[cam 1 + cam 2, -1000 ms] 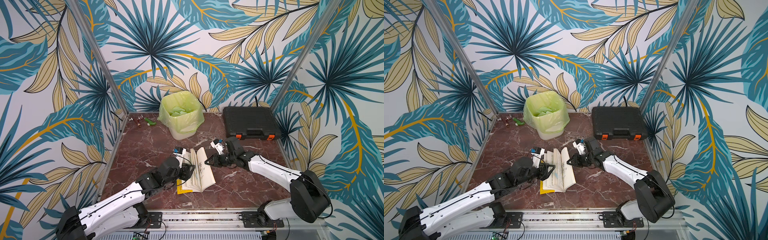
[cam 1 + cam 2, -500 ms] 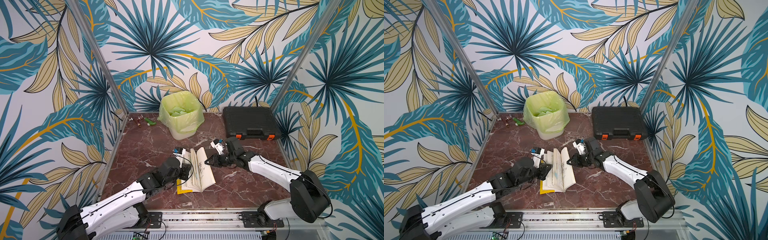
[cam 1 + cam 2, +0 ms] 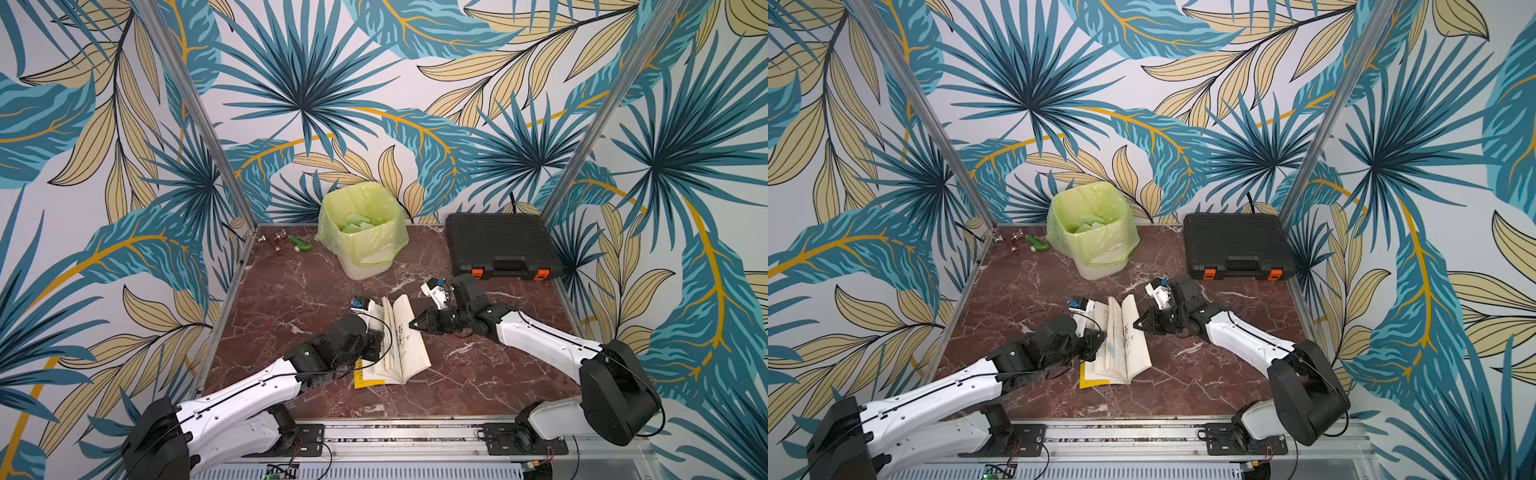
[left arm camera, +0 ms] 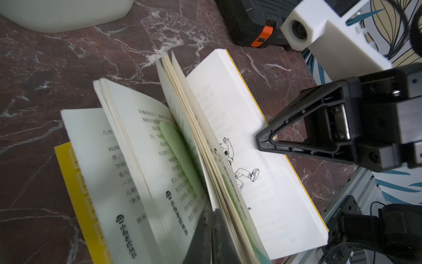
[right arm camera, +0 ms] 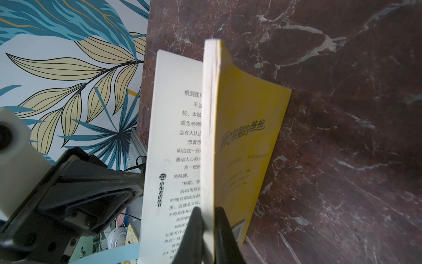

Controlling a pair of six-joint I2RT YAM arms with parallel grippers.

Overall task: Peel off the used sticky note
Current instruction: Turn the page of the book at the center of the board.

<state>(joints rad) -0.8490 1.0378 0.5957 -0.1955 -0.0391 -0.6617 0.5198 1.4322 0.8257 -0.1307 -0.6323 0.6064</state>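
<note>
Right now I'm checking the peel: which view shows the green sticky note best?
The left wrist view: the green sticky note lies large on an open page of the book. In a top view it is a tiny greenish sliver. The right wrist view shows none of it.

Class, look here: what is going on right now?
Two robot arms are working on an open book on the table. The right gripper is clamped on a block of pages and the yellow cover, holding them up. The left gripper is shut at the page edges beside a green sticky note still stuck inside; whether it pinches the note is unclear.
</note>
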